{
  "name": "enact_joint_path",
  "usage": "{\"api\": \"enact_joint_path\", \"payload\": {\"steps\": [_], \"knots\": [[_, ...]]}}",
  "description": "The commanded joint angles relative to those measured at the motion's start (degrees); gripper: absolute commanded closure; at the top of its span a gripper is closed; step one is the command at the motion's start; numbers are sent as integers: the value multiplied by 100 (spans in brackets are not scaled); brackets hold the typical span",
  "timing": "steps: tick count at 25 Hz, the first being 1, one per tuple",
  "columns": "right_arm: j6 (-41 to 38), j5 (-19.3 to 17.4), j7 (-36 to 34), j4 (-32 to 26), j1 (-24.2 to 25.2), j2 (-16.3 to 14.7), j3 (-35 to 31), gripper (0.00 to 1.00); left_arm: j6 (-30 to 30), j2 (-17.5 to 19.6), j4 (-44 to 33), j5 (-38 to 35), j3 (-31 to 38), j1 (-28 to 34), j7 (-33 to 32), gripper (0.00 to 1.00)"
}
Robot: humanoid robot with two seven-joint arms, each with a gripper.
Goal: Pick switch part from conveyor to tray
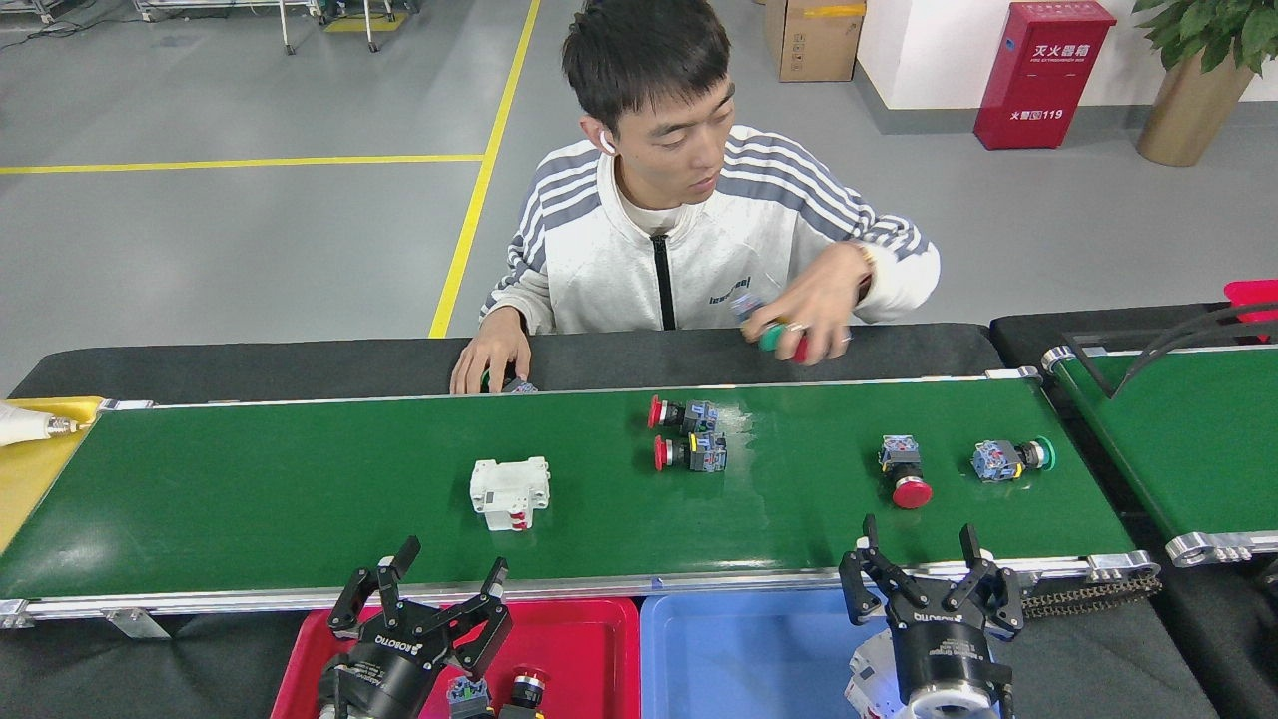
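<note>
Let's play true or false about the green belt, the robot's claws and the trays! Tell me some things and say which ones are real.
1. A white breaker lies on the green belt. True.
2. Both robot grippers are holding a switch. False: the left gripper and the right gripper are both open and empty.
3. Two red-capped switches lie close together near the belt's middle. True.
4. The red tray sits to the right of the blue tray. False: the red tray is on the left.
5. The person's hand holds coloured buttons above the belt's far edge. True.
6. The belt carries no green-capped switch. False: one lies near its right end.
</note>
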Motion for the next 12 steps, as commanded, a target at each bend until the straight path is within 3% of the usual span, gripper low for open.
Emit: {"api": "enact_joint_path", "payload": {"steps": [1, 10, 12], "knots": [[20, 2, 82, 122, -223, 93, 2, 1, 157, 0, 151, -21, -14, -239, -101, 0], [29, -33, 222, 1485, -1270, 356, 134, 1, 183, 44, 1074, -21, -5, -1004, -153, 0], [29, -33, 222, 1766, -1437, 427, 152, 12, 210, 44, 1232, -21, 3, -1162, -162, 0]]}}
